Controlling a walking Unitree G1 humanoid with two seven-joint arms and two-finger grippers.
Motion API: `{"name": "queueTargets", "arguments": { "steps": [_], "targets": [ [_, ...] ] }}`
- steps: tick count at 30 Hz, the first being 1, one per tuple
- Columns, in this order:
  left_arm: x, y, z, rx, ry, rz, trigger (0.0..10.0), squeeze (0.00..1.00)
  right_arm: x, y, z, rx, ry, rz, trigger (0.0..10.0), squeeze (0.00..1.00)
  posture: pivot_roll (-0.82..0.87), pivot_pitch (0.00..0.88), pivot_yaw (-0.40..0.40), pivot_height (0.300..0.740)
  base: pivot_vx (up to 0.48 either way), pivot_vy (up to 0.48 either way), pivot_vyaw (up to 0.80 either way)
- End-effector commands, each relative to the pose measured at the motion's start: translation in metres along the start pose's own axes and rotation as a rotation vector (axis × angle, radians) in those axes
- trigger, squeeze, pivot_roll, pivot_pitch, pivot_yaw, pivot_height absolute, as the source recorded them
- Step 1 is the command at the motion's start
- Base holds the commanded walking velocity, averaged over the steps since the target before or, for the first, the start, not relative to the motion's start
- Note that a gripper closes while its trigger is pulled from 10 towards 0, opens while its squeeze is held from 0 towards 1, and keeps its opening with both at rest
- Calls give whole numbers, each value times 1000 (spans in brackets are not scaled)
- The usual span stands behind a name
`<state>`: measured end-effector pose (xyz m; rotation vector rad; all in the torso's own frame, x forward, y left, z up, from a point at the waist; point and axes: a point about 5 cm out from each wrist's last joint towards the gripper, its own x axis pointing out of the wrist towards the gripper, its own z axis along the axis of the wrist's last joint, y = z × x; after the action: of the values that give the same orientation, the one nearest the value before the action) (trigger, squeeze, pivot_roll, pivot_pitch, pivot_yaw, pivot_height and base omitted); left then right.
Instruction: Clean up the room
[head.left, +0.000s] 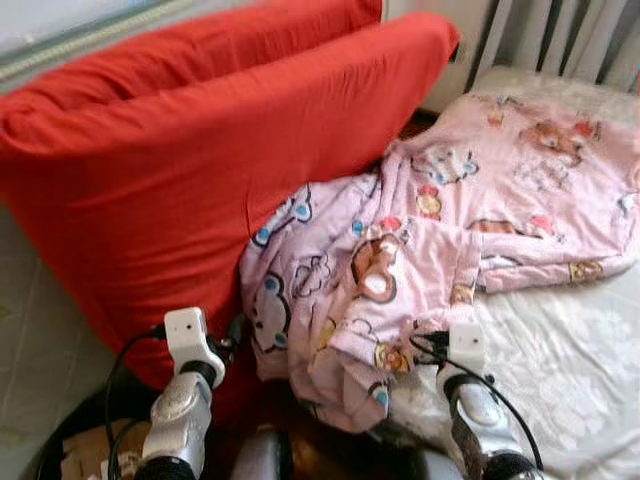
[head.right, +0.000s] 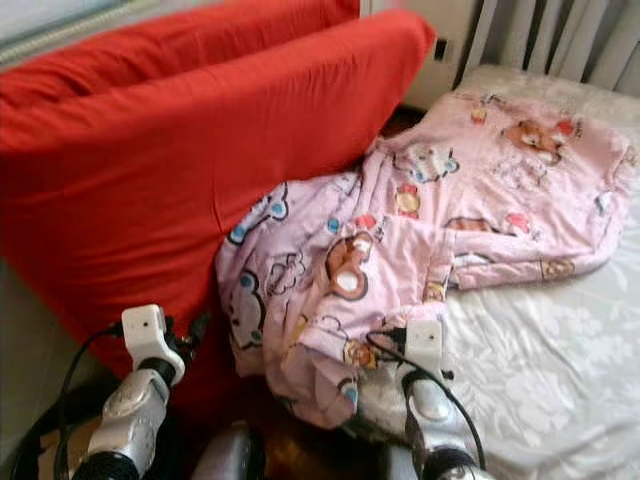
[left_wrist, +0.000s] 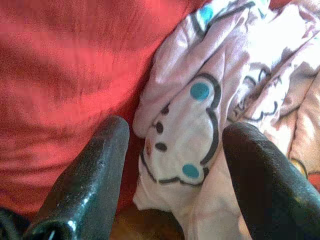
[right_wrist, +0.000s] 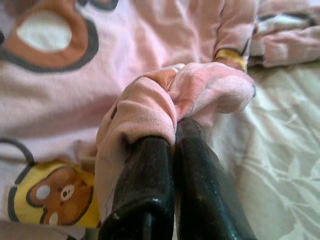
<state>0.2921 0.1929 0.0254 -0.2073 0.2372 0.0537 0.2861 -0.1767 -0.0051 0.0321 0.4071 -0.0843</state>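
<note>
A pale quilted mattress stands on its side along the left edge of the scene, and a strip of light wall or window frame crosses the top left corner. Leaning up from the floor are two big red pillows (head.left: 200, 170), one behind the other, the front one's flat face tilted toward the bed.

The left gripper (left_wrist: 172, 150) is held low beside that red face, its two black fingers (left_wrist: 90, 175) spread wide apart, with nothing between them; ahead of it hangs the lower left edge of the blanket, printed with a white cartoon cloud face.

The pink cartoon-print blanket (head.left: 440, 230) lies with its long axis running from the lower left to the upper right: its bunched lower end spills off the bed corner against the red pillows, and its flatter upper end spreads toward the head of the bed. It is rumpled and partly folded over itself in the middle.

The right gripper (right_wrist: 172, 150) is at the blanket's near edge, its fingers pressed together on a pinched fold of the pink cloth.

Under and to the right of the blanket is a white sheet (head.left: 570, 370) with a faint flower pattern. Behind the bed hang grey-striped curtains (head.left: 560, 35).
</note>
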Motion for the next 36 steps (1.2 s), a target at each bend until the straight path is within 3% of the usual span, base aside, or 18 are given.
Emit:
{"name": "queueTargets", "arguments": {
  "steps": [1, 15, 20, 24, 27, 36],
  "targets": [
    [0, 1, -5, 19, 19, 12, 10000, 0, 0, -2, 1, 22, -4, -9, 10000, 0, 43, 0, 40, 669, 0, 0, 0],
    [1, 8, -19, 52, 108, 29, 10000, 0, 3, 8, 7, 16, -21, 27, 10000, 0, 57, 0, 35, 739, 0, 0, 0],
    [-1, 13, -25, 75, 153, 51, 10000, 0, 3, 7, 5, 19, -15, 20, 10000, 0, 60, 0, 37, 740, 0, 0, 0],
    [-6, 19, -36, 86, 213, 77, 10000, 0, 2, 7, 5, 21, -16, 21, 10000, 0, 64, 0, 39, 740, 0, 0, 0],
    [-25, 32, -61, 93, 334, 126, 10000, 0, 2, 8, 4, 31, -23, 27, 10000, 0, 66, 0, 40, 740, 0, 0, 0],
    [-45, 40, -85, 105, 452, 171, 10000, 0, 1, 12, 5, 37, -33, 35, 10000, 0, 70, 0, 39, 740, 0, 0, 0]
  ]
}}
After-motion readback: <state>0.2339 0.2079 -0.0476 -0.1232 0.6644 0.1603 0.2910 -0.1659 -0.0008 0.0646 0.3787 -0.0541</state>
